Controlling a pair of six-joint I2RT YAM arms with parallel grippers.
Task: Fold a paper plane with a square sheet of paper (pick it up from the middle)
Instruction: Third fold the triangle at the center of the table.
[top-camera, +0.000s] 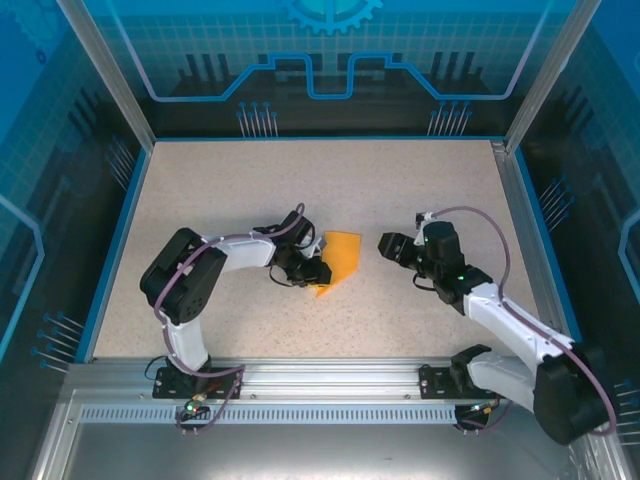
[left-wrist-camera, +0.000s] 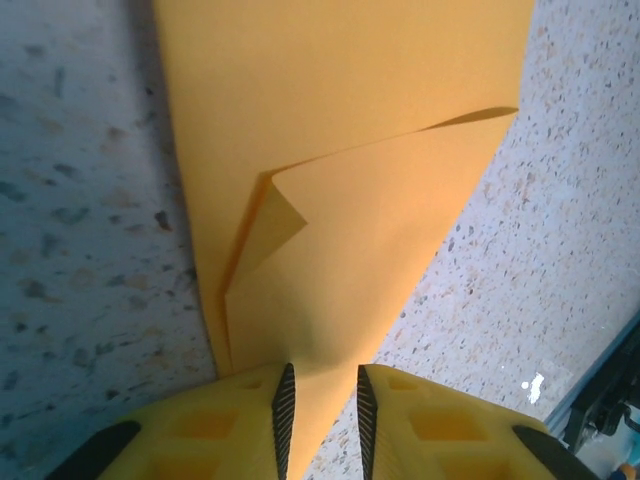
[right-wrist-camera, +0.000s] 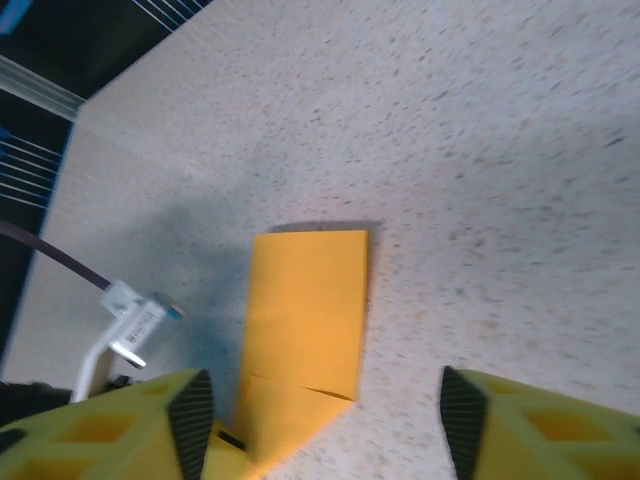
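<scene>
A thin orange-yellow sheet of paper (top-camera: 342, 256), folded into a strip with one pointed end, lies near the middle of the frame on a speckled beige counter (top-camera: 230, 190). The left gripper (top-camera: 314, 272) sits at the sheet's lower-left point. In the wrist view its yellow fingers (left-wrist-camera: 230, 425) stand narrowly apart with the paper tip between them; whether they pinch it cannot be told. The right gripper (top-camera: 386, 246) is released, jaws wide, just right of the sheet and apart from it.

Speckled beige tabletop (top-camera: 250, 180), blue rim (top-camera: 320, 137); blue-lit patterned walls (top-camera: 330, 50); aluminium posts (top-camera: 105, 70).
</scene>
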